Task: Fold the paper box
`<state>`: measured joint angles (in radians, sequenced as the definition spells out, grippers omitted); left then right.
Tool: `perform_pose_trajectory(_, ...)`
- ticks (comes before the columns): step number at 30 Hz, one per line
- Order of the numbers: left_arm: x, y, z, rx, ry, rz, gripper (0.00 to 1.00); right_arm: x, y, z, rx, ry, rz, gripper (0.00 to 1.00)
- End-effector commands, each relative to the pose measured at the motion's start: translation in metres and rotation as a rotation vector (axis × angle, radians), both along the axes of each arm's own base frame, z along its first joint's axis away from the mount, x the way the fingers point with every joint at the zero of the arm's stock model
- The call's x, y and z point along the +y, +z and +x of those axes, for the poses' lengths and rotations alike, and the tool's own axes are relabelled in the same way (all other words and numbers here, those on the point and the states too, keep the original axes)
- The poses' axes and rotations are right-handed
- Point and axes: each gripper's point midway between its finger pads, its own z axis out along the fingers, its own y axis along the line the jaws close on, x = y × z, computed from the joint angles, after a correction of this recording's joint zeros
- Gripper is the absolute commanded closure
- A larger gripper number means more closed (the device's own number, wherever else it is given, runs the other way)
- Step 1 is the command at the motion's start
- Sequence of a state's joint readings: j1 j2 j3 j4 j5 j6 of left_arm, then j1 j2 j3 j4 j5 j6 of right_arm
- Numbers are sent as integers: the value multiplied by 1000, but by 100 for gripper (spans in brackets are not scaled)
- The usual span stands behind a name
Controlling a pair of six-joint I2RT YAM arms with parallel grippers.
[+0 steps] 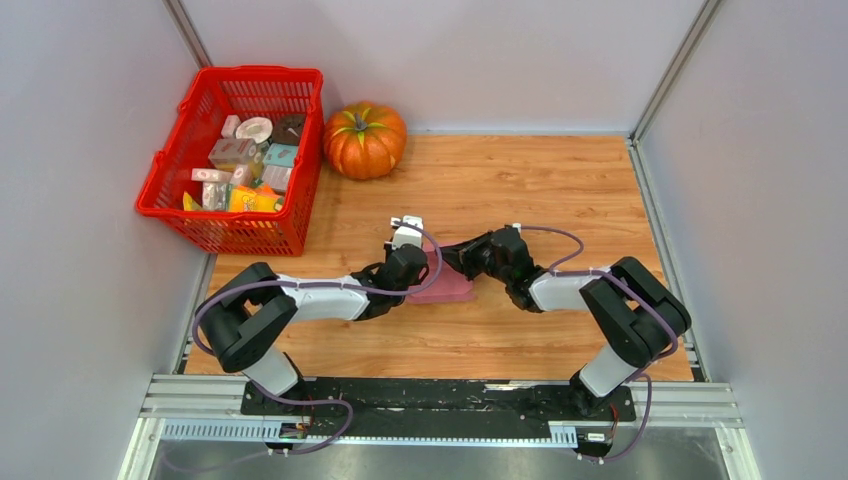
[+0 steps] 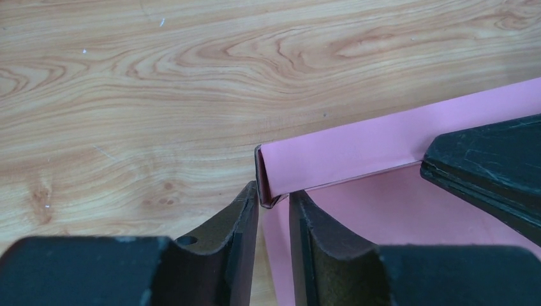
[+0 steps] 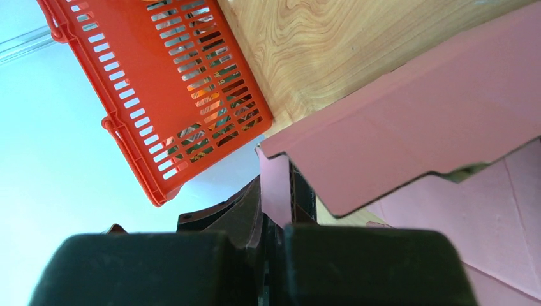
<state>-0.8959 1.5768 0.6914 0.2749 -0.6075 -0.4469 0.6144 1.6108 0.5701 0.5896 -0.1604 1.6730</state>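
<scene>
Paper box (image 1: 450, 288) near side of pumpkin (image 1: 364, 140). Right hand (image 3: 275, 188) clamped on its flap. Left hand (image 2: 274, 197) straddles wall corner, can't tell if gripping. Suggest: right anchors, left creases wall upright.

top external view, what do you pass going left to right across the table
red basket → pumpkin → pink paper box; the left arm and the right arm each stretch across too much of the view to place in the order
</scene>
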Motion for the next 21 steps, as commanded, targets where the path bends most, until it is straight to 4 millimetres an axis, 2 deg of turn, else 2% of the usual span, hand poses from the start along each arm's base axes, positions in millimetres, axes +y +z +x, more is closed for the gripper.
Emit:
perform_pose_trajectory(1, -3, 10, 14, -50, 16, 19, 67, 4, -8, -9, 36, 28, 15, 100)
perform_pose_trajectory(6, -5, 9, 22, -66, 26, 50, 68, 4, -11, -11, 56, 33, 24, 100)
perform_pose_trajectory(8, -5, 8, 24, -64, 37, 49, 76, 5, -12, -12, 65, 30, 29, 100)
perform_pose_trajectory(9, -1, 9, 26, -67, 67, 56, 90, 4, -13, -12, 69, 30, 27, 100)
perform_pose_trajectory(10, 7, 3, 22, -38, 95, 93, 94, 4, -13, -12, 75, 26, 28, 100)
perform_pose_trajectory(12, 10, 11, 27, -33, 176, 77, 100, 4, -15, -12, 83, 24, 29, 100)
perform_pose_trajectory(13, 22, -1, 20, 26, 207, 149, 100, 5, -15, -12, 88, 21, 31, 100)
perform_pose_trajectory(14, 18, 8, 24, 38, 254, 125, 100, 5, -15, -12, 90, 19, 31, 100)
perform_pose_trajectory(15, 27, 1, 18, 78, 268, 190, 100, 6, -16, -13, 97, 21, 28, 100)
perform_pose_trajectory(20, 24, -11, 14, 90, 230, 167, 100, 5, -15, -14, 98, 20, 0, 100)
perform_pose_trajectory(21, 16, -9, 17, 70, 204, 132, 100, 4, -14, -14, 89, 22, -8, 100)
